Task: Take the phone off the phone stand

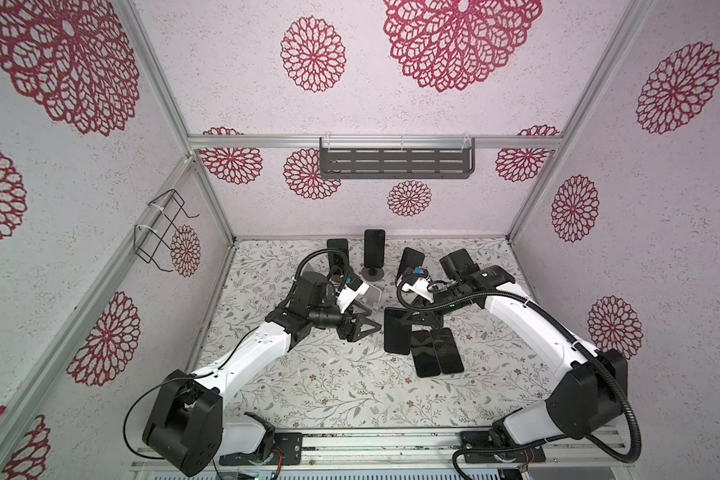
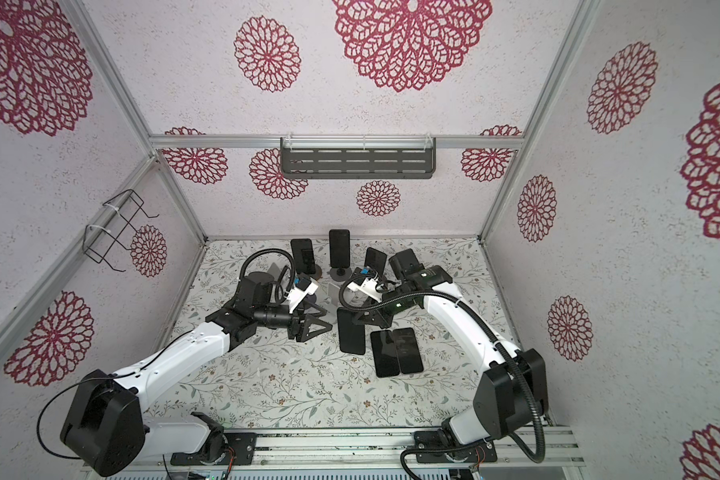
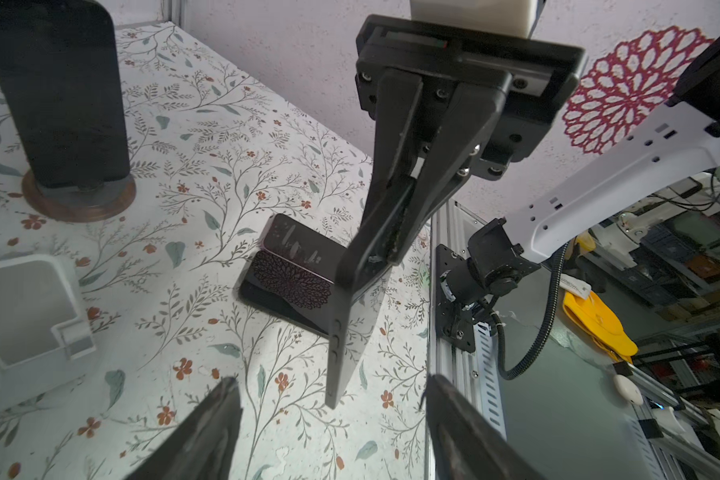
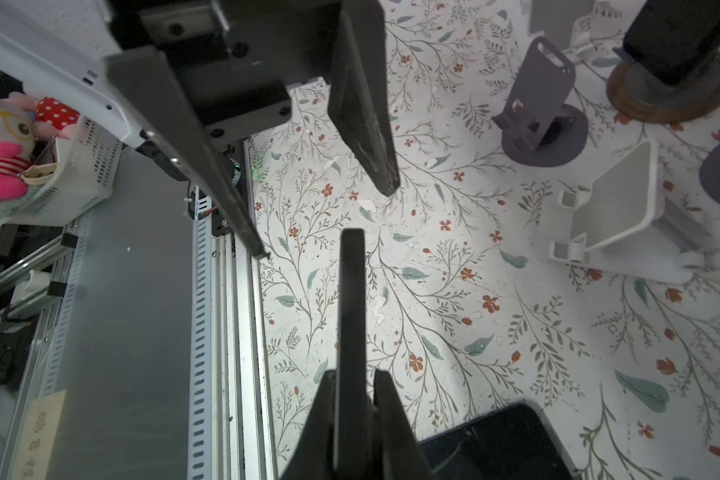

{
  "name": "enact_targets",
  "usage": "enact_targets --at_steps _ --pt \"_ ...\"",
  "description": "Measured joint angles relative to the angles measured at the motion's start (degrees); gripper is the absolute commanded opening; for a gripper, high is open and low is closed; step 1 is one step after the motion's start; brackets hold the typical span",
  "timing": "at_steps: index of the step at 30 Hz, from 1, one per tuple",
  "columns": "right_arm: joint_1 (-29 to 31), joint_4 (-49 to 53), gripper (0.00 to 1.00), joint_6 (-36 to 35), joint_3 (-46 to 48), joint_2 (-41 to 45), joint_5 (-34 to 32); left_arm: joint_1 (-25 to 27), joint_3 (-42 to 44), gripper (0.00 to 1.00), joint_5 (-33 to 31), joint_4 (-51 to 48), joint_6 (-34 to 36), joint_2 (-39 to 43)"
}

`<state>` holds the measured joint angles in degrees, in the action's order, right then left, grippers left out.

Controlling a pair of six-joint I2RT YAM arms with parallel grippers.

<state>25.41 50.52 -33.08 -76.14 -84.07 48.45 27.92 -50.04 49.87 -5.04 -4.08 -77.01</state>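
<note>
A black phone [image 1: 396, 330] hangs above the table, clear of any stand, with my right gripper [image 1: 408, 318] shut on one end. In the right wrist view it shows edge-on [image 4: 350, 299] between the shut fingers [image 4: 385, 415]. My left gripper [image 1: 378, 319] is open, level with the phone's free end. In the left wrist view that end [image 3: 335, 374] points into the wide gap between my left fingertips [image 3: 225, 399] without touching either. A white phone stand [image 1: 373, 297] stands empty just behind the left gripper [image 3: 331, 415].
Three more phones stand in stands along the back, one on a round wooden base [image 1: 374, 249]. Two phones [image 1: 435, 351] lie flat side by side below the held phone. A dark grey stand [image 4: 541, 104] stands empty. A wire rack [image 1: 163, 232] hangs on the left wall.
</note>
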Motion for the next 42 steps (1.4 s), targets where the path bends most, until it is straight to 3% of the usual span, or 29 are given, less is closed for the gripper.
enact_targets --at_steps 9,20,25,34,38,42 --pt "-0.46 3.06 0.00 -7.96 -1.90 0.07 5.73 0.94 1.46 0.60 4.17 4.33 0.50 -1.07" --pt "-0.46 5.46 0.01 -12.44 -5.57 -2.56 8.72 4.15 1.46 0.34 6.75 4.72 2.78 -3.21" --pt "-0.94 5.33 0.01 -12.41 -5.70 -2.95 9.68 4.61 1.46 0.26 7.02 4.76 3.04 -3.26" --pt "-1.70 5.73 0.01 -12.33 -5.70 -3.72 11.98 4.57 1.46 0.00 6.60 5.05 3.96 -3.26" --pt "-1.75 5.57 0.12 -12.20 -5.70 -3.96 12.31 4.57 1.46 0.00 6.60 4.98 3.96 -3.26" --pt "-1.86 4.46 0.50 -11.63 -5.70 -4.20 12.48 4.68 1.46 0.00 6.40 4.63 3.67 -3.26"
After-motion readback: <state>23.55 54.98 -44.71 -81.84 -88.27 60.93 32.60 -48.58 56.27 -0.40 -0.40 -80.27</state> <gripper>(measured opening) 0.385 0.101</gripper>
